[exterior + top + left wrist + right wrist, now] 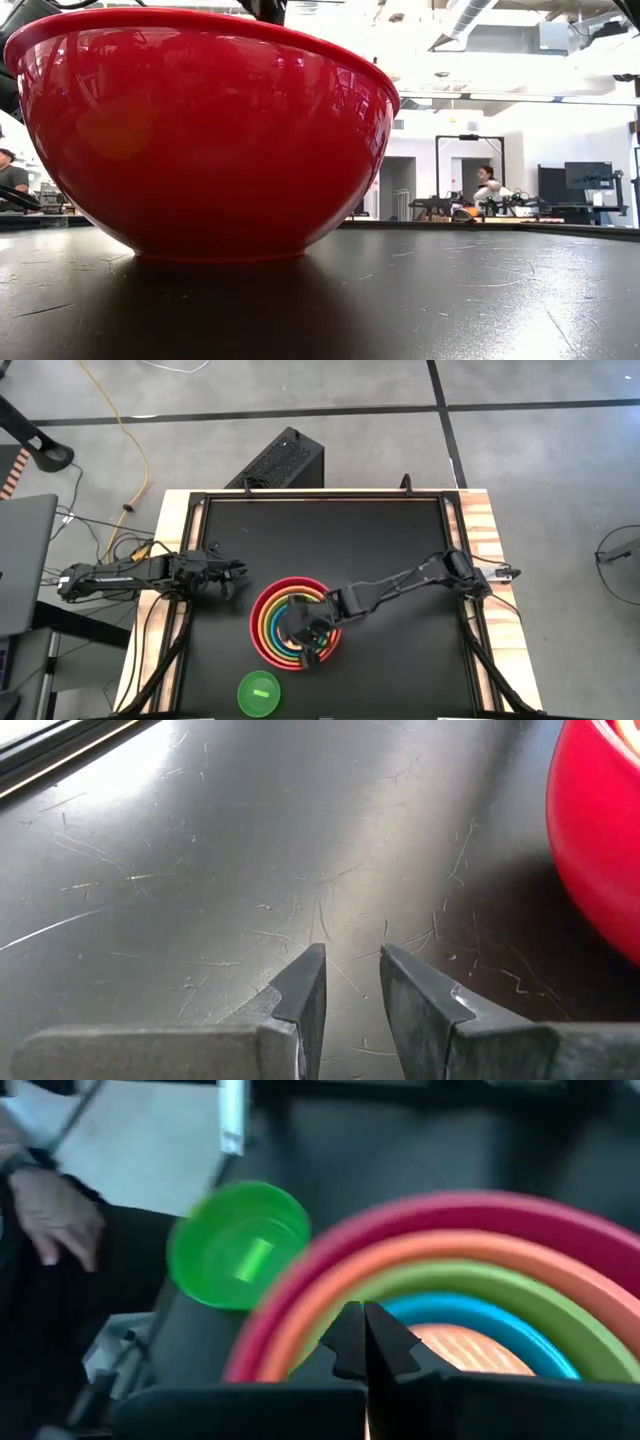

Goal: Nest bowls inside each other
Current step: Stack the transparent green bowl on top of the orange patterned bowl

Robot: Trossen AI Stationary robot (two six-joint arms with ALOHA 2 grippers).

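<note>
Several bowls sit nested in the middle of the table: the large pink-red one (285,582) (200,130) outermost, then orange (460,1250), lime green (470,1280), blue (490,1318) and a speckled tan-yellow one (470,1352) innermost. The smallest bright green bowl (260,693) (238,1245) stands alone on its base near the table's front edge. My right gripper (312,638) (362,1325) hovers shut over the near side of the stack, with nothing between its fingers. My left gripper (238,570) (352,965) waits at the table's left, slightly open, beside the pink-red bowl (600,830).
A person's hand (55,1215) shows beyond the table's near edge, close to the green bowl. Wooden borders (480,530) frame the black table top. There is bare table top at the far side and the right. People stand far off in the room (487,185).
</note>
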